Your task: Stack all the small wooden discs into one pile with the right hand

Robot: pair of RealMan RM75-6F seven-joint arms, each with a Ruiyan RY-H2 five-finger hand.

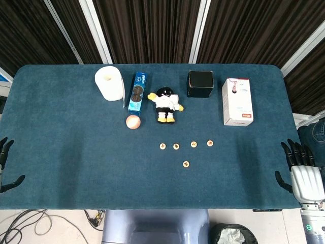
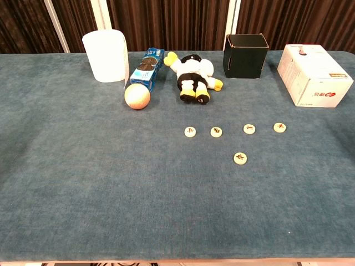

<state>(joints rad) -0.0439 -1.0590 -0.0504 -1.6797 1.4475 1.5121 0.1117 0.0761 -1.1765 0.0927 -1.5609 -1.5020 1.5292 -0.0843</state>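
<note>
Several small wooden discs lie flat and apart on the blue table: a row with its left end disc, a second disc, a third disc and the right end disc, plus a lone disc nearer the front. None is stacked. My right hand hangs off the table's right edge, fingers spread, holding nothing. My left hand shows at the left edge, also empty. Neither hand appears in the chest view.
Along the back stand a white paper roll, a blue cookie box, a plush toy, a black box and a white carton. A small ball lies left of the discs.
</note>
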